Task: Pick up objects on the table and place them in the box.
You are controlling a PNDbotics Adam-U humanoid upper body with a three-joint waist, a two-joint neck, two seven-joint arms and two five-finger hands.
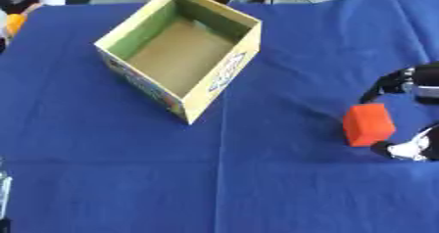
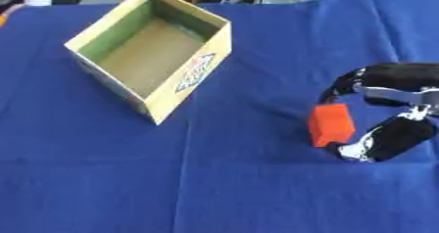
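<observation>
On the blue surface (image 2: 214, 178) you have one empty box (image 2: 184, 87), and just above the cloth one orange block (image 2: 330, 124), with your right robot hand (image 2: 386, 112) curled around it.

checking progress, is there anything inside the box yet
No, the box shows only its bare cardboard floor, and the orange block is held just above the blue cloth between the fingers of the right hand.
</observation>
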